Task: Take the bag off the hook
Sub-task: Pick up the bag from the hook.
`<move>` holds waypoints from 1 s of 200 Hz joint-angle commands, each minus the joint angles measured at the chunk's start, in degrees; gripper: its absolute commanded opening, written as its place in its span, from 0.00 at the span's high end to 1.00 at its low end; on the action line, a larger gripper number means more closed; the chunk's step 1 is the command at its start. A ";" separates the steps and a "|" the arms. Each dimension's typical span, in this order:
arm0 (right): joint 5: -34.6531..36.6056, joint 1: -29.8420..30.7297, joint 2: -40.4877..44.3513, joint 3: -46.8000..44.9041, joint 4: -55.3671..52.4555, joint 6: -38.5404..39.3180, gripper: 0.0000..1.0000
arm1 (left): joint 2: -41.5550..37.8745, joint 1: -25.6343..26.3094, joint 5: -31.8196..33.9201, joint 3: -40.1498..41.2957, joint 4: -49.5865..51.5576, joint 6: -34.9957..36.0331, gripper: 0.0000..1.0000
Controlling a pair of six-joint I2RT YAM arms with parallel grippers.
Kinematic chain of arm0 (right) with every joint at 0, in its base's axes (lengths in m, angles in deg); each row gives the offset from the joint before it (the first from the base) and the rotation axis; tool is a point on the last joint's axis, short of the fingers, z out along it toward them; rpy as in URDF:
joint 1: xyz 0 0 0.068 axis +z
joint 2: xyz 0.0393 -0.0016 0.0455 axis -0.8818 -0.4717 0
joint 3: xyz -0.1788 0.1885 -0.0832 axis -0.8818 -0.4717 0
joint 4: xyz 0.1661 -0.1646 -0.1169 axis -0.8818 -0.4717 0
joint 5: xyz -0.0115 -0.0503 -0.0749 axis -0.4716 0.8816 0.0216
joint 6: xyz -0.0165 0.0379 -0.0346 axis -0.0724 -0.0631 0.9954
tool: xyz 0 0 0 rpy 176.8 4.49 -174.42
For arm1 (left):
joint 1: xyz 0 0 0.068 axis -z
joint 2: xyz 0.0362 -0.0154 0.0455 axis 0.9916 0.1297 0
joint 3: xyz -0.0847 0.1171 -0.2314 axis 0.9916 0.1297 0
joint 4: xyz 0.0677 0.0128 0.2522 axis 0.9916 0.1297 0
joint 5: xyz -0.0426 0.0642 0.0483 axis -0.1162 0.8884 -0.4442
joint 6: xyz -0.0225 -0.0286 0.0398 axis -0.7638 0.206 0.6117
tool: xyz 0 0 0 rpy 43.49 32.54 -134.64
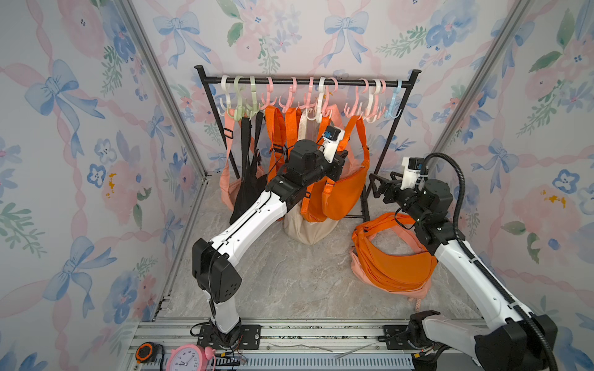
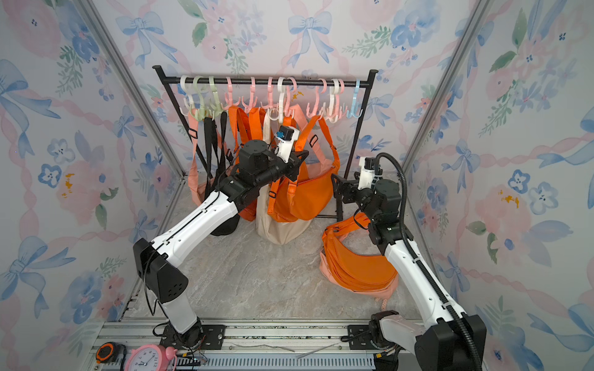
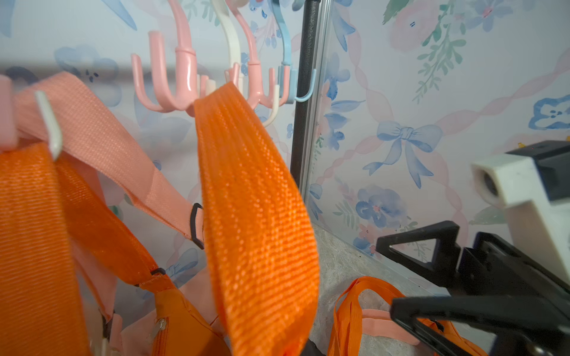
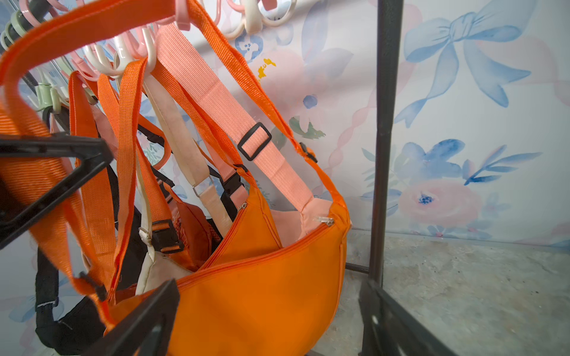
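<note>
An orange crescent bag (image 1: pixel 344 196) (image 2: pixel 308 199) (image 4: pixel 262 292) hangs from the rack. Its orange strap (image 3: pixel 253 200) is looped over a pink hook (image 3: pixel 182 89) (image 1: pixel 353 109). My left gripper (image 1: pixel 340 159) (image 2: pixel 300 160) is up among the hanging straps, shut on this strap a little below the hook. In the left wrist view the jaws (image 3: pixel 296 351) are almost hidden under the webbing. My right gripper (image 1: pixel 377 186) (image 2: pixel 337 189) (image 4: pixel 270 289) stands open just right of the bag, level with its body and holding nothing.
A black rack (image 1: pixel 305 82) carries several plastic hooks. Peach (image 1: pixel 228 192), black (image 1: pixel 247 189) and beige (image 1: pixel 308 231) bags hang or sag on it. Orange and peach bags (image 1: pixel 395 266) lie on the floor at the right. The rack's right post (image 4: pixel 382 138) stands beside my right gripper. A clock (image 1: pixel 186 358) sits at the front rail.
</note>
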 commanded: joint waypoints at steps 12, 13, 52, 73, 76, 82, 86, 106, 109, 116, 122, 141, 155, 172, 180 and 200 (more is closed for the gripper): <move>-1.43 -0.37 -4.36 7.69 -3.97 3.80 0.11 | -5.04 -2.01 -1.23 6.81 -6.40 -1.75 1.00; -1.44 -0.37 -4.51 7.89 -4.05 3.95 0.11 | -5.15 -2.05 -1.31 6.91 -6.45 -1.89 1.00; -4.71 -0.76 -11.49 14.97 -2.45 8.52 0.15 | -7.06 -3.03 -2.59 8.44 -6.53 -2.68 1.00; -9.00 -0.98 -16.55 20.72 -1.59 8.31 0.19 | -7.33 -3.06 -2.71 9.16 -5.91 -2.71 1.00; -9.62 -0.94 -17.35 21.88 -1.76 8.28 0.19 | -7.37 -3.06 -2.69 9.19 -5.92 -2.78 1.00; -10.57 -0.82 -18.78 23.93 -2.01 8.25 0.20 | -7.39 -3.06 -2.79 9.38 -5.89 -2.87 1.00; -11.21 -0.73 -19.66 25.08 -2.09 8.19 0.20 | -7.45 -3.02 -2.74 9.46 -5.79 -2.96 1.00; -12.56 -0.37 -23.47 30.58 -1.73 8.19 0.19 | -7.37 -2.97 -3.36 9.35 -5.89 -3.45 1.00; -12.60 -0.30 -24.15 31.26 -1.63 8.16 0.19 | -7.38 -3.02 -3.44 9.29 -5.96 -3.46 1.00; -12.87 -0.36 -25.48 33.05 -1.57 8.05 0.18 | -7.41 -2.93 -3.51 9.29 -5.87 -3.44 1.00; -13.33 -0.33 -26.55 34.49 -1.70 7.82 0.18 | -7.39 -2.86 -3.52 9.28 -5.77 -3.45 1.00; -14.67 -0.11 -30.77 39.71 -2.54 6.66 0.18 | -7.43 -2.80 -3.51 9.47 -5.98 -3.45 1.00; -16.08 0.21 -33.37 43.56 -3.33 5.48 0.18 | -7.21 -2.41 -3.37 9.72 -6.02 -3.31 1.00; -17.07 1.29 -36.37 48.78 -6.82 6.08 0.21 | -6.91 -2.01 -3.05 9.77 -5.79 -2.95 1.00; -17.14 1.84 -37.63 50.78 -8.21 6.72 0.23 | -6.77 -1.88 -3.02 9.78 -5.85 -2.95 1.00; -17.10 2.45 -40.08 54.30 -9.74 6.74 0.28 | -6.59 -1.82 -3.07 9.70 -5.84 -2.97 1.00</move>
